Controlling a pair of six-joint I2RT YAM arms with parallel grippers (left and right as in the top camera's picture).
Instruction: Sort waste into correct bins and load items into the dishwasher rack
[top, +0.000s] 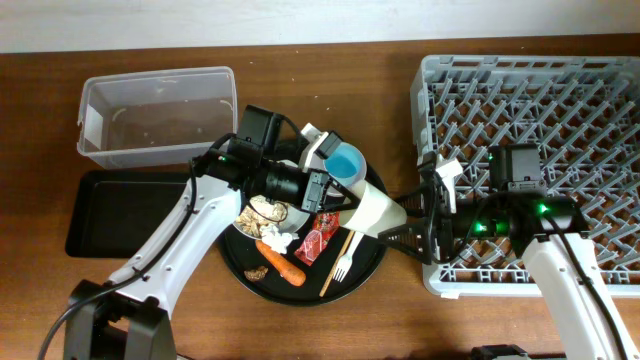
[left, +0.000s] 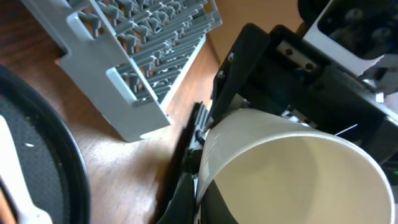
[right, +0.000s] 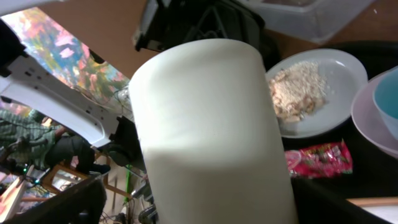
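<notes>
My left gripper is clamped on the small white cup (top: 372, 205). It grips the cup by its rim and holds it tipped over in the air, mouth facing the left arm, between the round black tray (top: 366, 266) and the near corner of the dishwasher rack (top: 560, 100). I judge that my open right gripper is about to take it so I can turn the cup mouth-down over the pegs.

The rack is empty as far as I can see, so loading has barely begun. The clear tub (top: 160, 80) and the shallow black tray (top: 120, 210) sit to the left of the round tray, ready for waste.

On the round tray, the plate (right: 339, 68) carries beige crumbs. The bowl (right: 370, 127) holds the light-blue cup (top: 345, 165). My left gripper (top: 322, 150) hangs just beside that cup, and it is shut.

The red wrapper (top: 318, 240), carrot (top: 282, 262), fork (top: 345, 262) and tissue (top: 278, 240) lie unsorted.
</notes>
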